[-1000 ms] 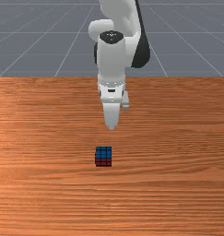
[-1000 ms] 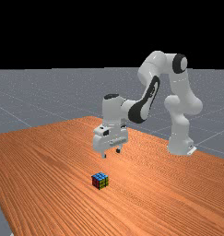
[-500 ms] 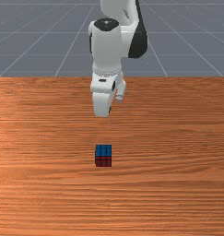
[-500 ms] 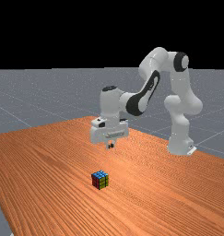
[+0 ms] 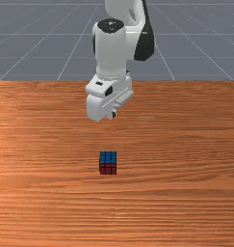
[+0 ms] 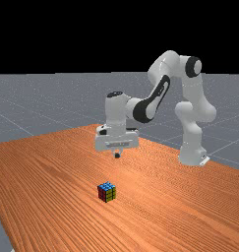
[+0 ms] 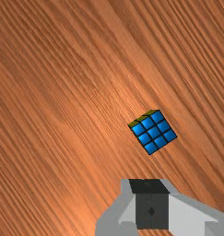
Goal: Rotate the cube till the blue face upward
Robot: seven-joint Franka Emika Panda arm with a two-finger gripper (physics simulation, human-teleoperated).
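The cube point(image 5: 108, 163) sits on the tabletop point(image 5: 41, 202), blue face up (red and yellow on its sides). The tool point(image 6: 117, 155) hangs higher than the cube, well apart, fingers together.

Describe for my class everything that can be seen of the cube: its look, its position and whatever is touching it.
The cube looks like a plastic puzzle cube, each face a three-by-three grid of squares with black lines between. Blue is on top, red faces the front view's camera, and yellow is on the side toward the far view's right. It sits flat and level on the wooden table, which alone touches it; the shut fingers are above, apart from it.
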